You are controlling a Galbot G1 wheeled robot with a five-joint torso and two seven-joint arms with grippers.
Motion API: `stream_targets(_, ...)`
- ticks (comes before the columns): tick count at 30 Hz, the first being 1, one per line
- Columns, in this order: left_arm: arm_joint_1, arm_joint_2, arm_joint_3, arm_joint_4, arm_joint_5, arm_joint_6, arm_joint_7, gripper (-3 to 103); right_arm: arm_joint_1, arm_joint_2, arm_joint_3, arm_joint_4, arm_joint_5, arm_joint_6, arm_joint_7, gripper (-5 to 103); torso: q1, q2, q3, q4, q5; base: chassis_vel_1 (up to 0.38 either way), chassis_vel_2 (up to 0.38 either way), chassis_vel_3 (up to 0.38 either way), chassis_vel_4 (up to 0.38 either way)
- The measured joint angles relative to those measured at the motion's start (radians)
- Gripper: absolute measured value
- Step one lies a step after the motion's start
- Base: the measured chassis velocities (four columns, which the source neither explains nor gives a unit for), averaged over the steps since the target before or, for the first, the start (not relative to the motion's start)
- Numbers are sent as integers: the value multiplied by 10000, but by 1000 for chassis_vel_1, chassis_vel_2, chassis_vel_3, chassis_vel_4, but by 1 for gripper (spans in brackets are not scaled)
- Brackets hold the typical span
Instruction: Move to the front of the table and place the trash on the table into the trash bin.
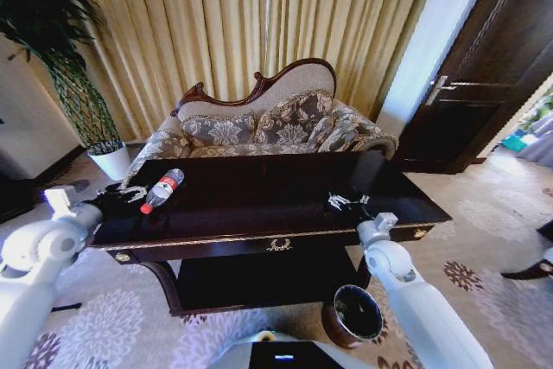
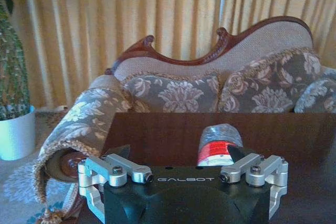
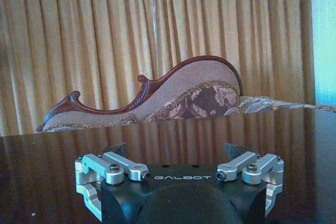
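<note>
Just ahead of the left gripper (image 1: 130, 193), whose fingers stand apart, the clear bottle (image 1: 162, 190) lies on the dark worktop (image 1: 259, 205). The right gripper (image 1: 347, 202), also spread, rests on the worktop's right side, the trash bin (image 1: 354, 315) on the floor below it

Soft daylight glows through the yellow curtains (image 1: 259, 23), leaving the room evenly lit but fairly dim, with a warm cast in both wrist views. The glossy dark table (image 1: 259, 205) mirrors the sofa (image 3: 173, 98) and curtains in the right wrist view. The head view bows strongly at its edges, and the bottle (image 2: 218, 142) looks slightly soft in the left wrist view.
</note>
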State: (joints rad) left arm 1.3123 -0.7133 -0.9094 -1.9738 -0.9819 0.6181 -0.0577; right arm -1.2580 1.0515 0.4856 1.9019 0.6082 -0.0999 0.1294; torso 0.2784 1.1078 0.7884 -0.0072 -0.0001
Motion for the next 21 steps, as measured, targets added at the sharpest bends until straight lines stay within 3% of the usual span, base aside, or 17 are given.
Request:
stream_targets(11, -409, 10, 663, -125, 59, 531, 156, 100, -27, -6, 74, -76, -44, 94, -1, 100, 0, 0, 0, 1, 0, 0, 0, 0, 0)
stream_targets(21, -363, -132, 633, -71, 124, 807, 6, 100, -9, 11, 46, -265, -283, 254, -10, 100, 0, 0, -1, 1, 1, 0, 0, 0, 0)
